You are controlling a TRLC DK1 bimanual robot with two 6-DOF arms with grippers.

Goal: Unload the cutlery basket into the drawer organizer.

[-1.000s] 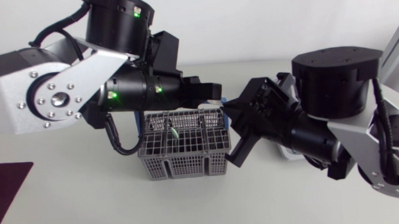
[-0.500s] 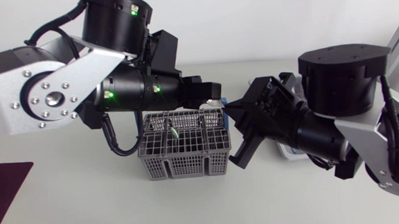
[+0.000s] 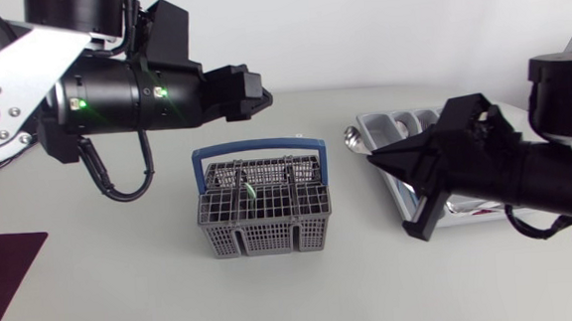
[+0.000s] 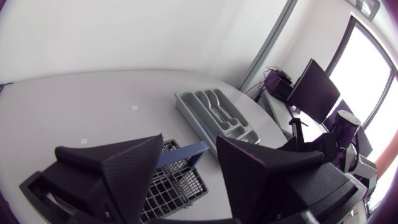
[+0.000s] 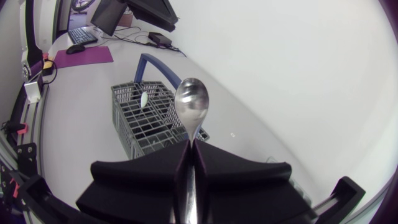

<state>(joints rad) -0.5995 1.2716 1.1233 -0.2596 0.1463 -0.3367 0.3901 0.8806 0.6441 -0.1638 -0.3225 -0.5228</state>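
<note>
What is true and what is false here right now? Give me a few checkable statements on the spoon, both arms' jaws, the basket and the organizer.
1. The right arm has its jaws shut on a spoon. True.
2. The left arm holds a fork in its jaws. False: its jaws stand open and empty, above the basket.
3. The cutlery basket lies tipped on its side. False: it stands upright on the table, with its blue handle raised.
4. The drawer organizer lies on the table on the right arm's side of the basket. True.
</note>
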